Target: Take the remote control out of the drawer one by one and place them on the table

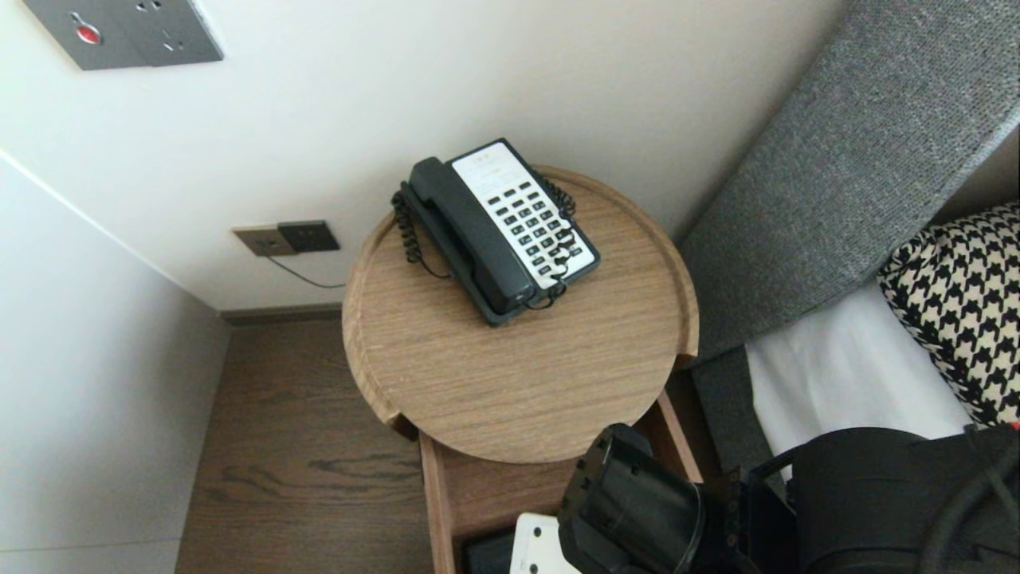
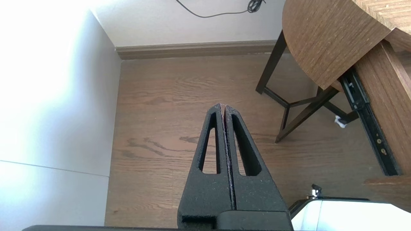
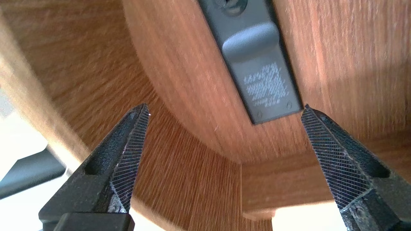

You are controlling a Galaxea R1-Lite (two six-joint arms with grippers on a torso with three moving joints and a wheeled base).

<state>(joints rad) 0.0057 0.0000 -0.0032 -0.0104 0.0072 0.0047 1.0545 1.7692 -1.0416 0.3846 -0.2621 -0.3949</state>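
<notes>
Hovering at open drawer (image 1: 437, 510), right end effector (image 3: 224, 107) was spread wide & empty, dark grey item (image 3: 257, 70) btwn tips; next prob. needed lowering, then closing. Left end effector (image 2: 223, 109) sat shut.

The left end effector (image 2: 223, 107) is pointed downward, its fingers (image 2: 210, 144) pressed flat together. The right end effector (image 3: 224, 107) is spread wide, with nothing gripped between its fingertips. The right arm (image 1: 637, 510) is bent low in front.
</notes>
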